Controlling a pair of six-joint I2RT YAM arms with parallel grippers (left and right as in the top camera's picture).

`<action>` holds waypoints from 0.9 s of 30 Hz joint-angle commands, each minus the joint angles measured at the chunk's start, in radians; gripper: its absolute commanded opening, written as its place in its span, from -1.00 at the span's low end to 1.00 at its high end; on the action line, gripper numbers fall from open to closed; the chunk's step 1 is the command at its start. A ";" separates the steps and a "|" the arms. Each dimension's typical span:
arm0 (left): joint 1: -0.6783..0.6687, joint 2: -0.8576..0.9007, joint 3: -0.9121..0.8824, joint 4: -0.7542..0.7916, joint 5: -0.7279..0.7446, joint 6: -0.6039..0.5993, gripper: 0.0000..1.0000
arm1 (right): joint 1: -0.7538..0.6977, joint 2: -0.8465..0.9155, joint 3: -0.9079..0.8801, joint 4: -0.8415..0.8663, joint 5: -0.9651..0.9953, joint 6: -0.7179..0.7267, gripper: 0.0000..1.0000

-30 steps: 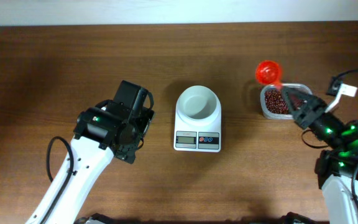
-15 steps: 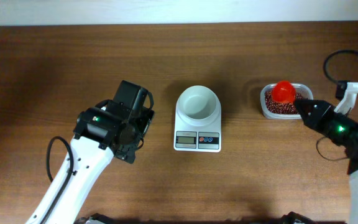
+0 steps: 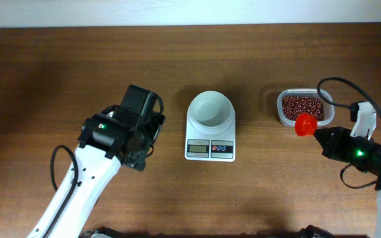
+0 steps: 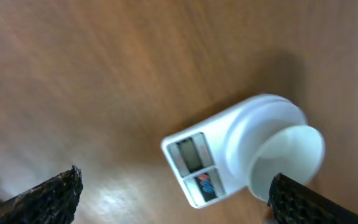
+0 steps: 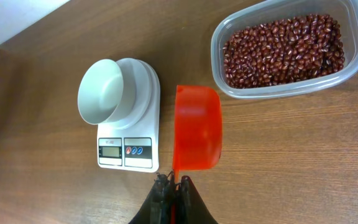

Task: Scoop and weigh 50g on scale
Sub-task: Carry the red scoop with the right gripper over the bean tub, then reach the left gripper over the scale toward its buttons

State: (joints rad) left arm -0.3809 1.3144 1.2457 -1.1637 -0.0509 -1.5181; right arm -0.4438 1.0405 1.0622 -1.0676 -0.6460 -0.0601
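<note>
A: Risk?
B: Thin grip. The right end effector (image 5: 173,186) is clamped on the scoop (image 5: 197,127) handle, so the scoop may twist and drop beans (image 5: 284,50) on the desk (image 5: 291,162) short of the bowl (image 5: 104,93). Can't tell if it's loaded.
A: Layout?
B: Overhead: beans in the tub (image 5: 278,92) at its 11 o'clock, near. The scale (image 3: 210,125) is at 9, well apart. The left end effector (image 4: 174,186) is spread apart and empty.
</note>
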 commanded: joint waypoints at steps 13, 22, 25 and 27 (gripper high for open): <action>-0.014 -0.019 0.019 0.120 0.148 1.019 0.98 | -0.002 -0.007 0.013 0.007 0.011 -0.012 -0.92; -0.196 -0.018 0.016 0.194 0.159 1.099 -1.00 | -0.002 -0.007 0.005 -0.048 -0.071 -0.011 -0.92; -0.351 -0.018 0.016 0.249 0.045 1.123 -1.00 | -0.002 -0.007 0.004 -0.048 -0.110 -0.011 -0.92; -0.433 -0.017 0.016 0.285 0.028 1.123 -1.00 | -0.002 -0.007 0.004 -0.044 -0.110 -0.011 -0.92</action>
State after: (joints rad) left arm -0.7380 1.3128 1.2476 -0.9108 0.0433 -0.4263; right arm -0.4438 1.0405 1.0622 -1.1152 -0.7227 -0.0608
